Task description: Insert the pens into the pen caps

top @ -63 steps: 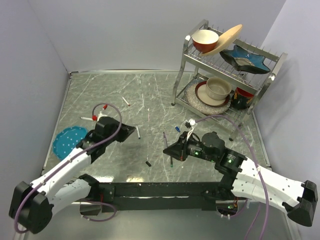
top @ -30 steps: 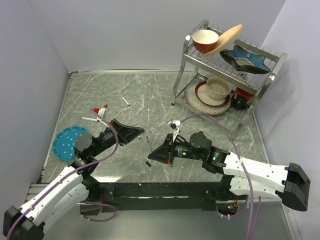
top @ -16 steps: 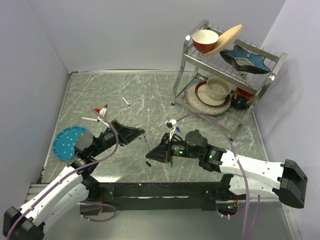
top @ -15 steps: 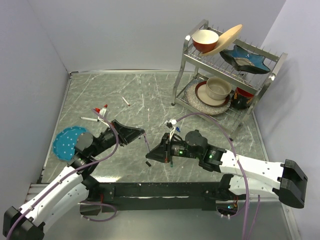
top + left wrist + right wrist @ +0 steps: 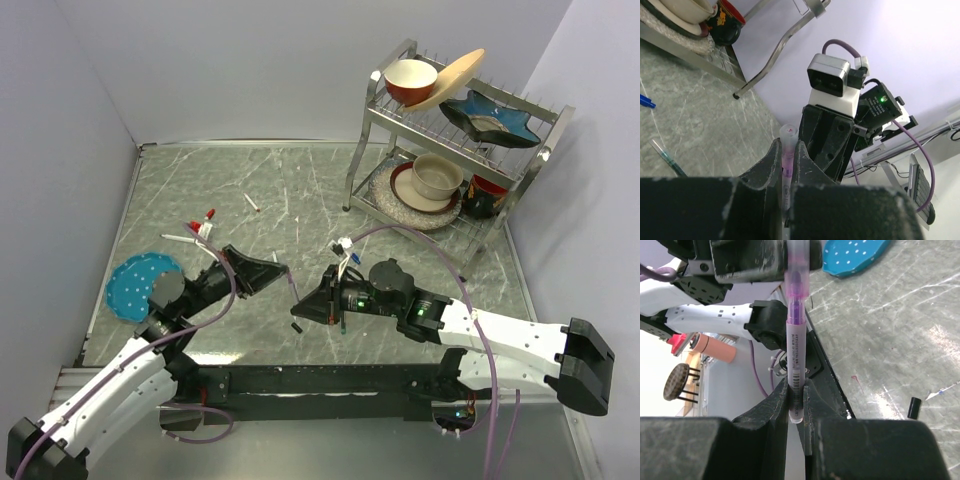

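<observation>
My right gripper [image 5: 302,302] is shut on a white-and-purple pen [image 5: 795,355] and holds it above the table. The pen's far end sits in a clear purple cap [image 5: 788,145], which my left gripper [image 5: 283,270] is shut on. The pen and cap span the gap between the two grippers' tips, as the left wrist view [image 5: 788,144] and the right wrist view [image 5: 795,387] both show. A black cap [image 5: 297,327] lies on the table below them. A white pen with a red tip [image 5: 252,203], another white pen [image 5: 178,238] and red caps [image 5: 210,214] lie at the far left. A dark teal pen [image 5: 665,159] lies on the table.
A metal dish rack [image 5: 365,150] with bowls and plates stands at the back right. A blue dotted disc [image 5: 135,280] lies at the left edge. Grey walls close the table on the left, back and right. The black cap also shows in the right wrist view [image 5: 913,407].
Both arms have swung toward the table's middle, bringing the pen and the cap together. In the last half second the left gripper has shifted slightly; the right has hardly moved.
</observation>
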Controlling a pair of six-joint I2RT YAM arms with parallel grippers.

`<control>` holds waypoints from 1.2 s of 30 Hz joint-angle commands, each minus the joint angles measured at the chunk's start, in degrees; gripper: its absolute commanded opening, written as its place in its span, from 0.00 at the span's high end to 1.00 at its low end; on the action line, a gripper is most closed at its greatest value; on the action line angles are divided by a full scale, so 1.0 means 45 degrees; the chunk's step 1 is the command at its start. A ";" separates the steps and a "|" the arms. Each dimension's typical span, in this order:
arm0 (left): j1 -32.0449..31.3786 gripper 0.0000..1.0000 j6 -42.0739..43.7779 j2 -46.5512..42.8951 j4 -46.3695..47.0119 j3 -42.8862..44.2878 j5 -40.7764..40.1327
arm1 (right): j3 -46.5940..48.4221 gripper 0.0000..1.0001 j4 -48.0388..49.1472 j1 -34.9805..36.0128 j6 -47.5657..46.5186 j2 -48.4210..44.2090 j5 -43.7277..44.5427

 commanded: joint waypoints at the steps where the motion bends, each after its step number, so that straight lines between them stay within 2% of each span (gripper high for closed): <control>1: -0.0045 0.99 -0.0021 -0.0198 0.0428 -0.0398 0.0288 | 0.0790 1.00 0.0091 0.0075 -0.0287 -0.0036 0.0343; 15: -0.0260 0.99 0.0409 0.0330 0.0800 -0.0809 0.0873 | 0.2411 1.00 -0.1687 -0.0062 -0.0813 0.0315 0.1457; 17: -0.0260 0.92 0.0487 0.0330 0.0527 -0.0634 0.0855 | 0.2509 1.00 -0.1648 -0.0082 -0.1066 0.0393 0.1030; 18: -0.0260 0.84 0.0487 0.0310 0.0391 -0.0536 0.0796 | 0.2529 1.00 -0.1648 -0.0082 -0.1145 0.0432 0.0949; 19: -0.0260 0.66 0.0487 0.0271 0.0196 -0.0381 0.0660 | 0.2490 1.00 -0.1648 -0.0082 -0.1243 0.0510 0.0890; 21: -0.0260 0.50 0.0487 0.0135 0.0000 -0.0204 0.0464 | 0.2334 1.00 -0.1434 -0.0062 -0.1225 0.0492 0.0734; 24: -0.0260 0.42 0.0760 0.0037 -0.0645 0.0342 -0.0102 | 0.2022 1.00 -0.1083 -0.0062 -0.1068 0.0453 0.0403; 27: -0.0260 0.38 0.1072 0.0269 -0.1249 0.1043 -0.0376 | 0.1924 1.00 -0.1100 -0.0062 -0.1048 0.0453 0.0226; 36: -0.0260 0.35 0.1659 0.0896 -0.2051 0.2139 -0.0474 | 0.1533 1.00 -0.1218 -0.0063 -0.1068 0.0063 0.0167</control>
